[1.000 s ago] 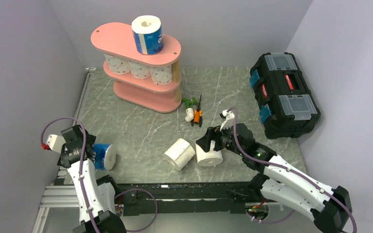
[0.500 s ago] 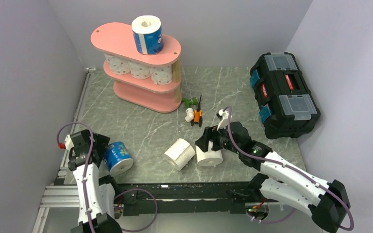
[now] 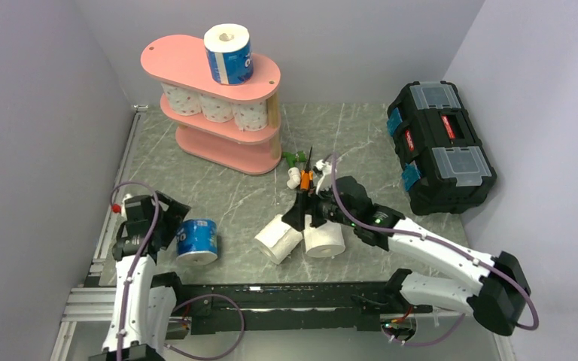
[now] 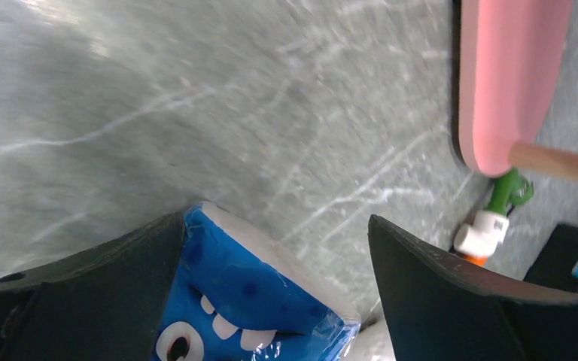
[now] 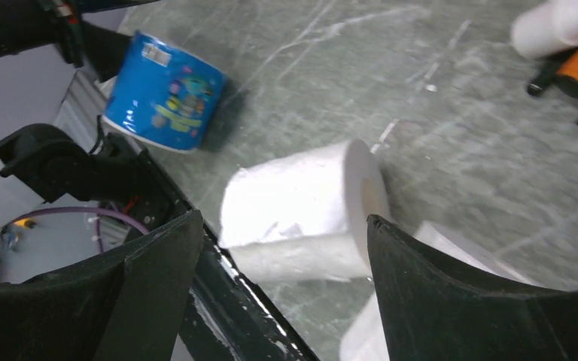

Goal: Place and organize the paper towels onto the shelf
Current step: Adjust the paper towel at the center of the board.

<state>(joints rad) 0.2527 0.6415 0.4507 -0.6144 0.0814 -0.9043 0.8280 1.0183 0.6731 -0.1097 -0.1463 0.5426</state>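
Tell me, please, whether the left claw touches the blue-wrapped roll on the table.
Cannot tell. Left wrist view: the blue-wrapped roll runs behind one finger of the left claw, hiding any contact; the other finger stands clear.

1. Grey-green marbled desk point(image 3: 218, 188); pink three-tier shelf point(image 3: 173, 56) stands at 11 o'clock.
2. Shelf top tier: blue-wrapped roll point(image 3: 228, 53), upright. Middle tier: three pink-dotted rolls point(image 3: 216, 107) in a row.
3. Black toolbox point(image 3: 440, 147) at 2 o'clock.
4. Small hand tools point(image 3: 301, 174) at centre, near the shelf's right end.
5. At 6 o'clock, side by side: two lying plain rolls.
6. Second blue roll point(image 3: 197, 241) at 8 o'clock.
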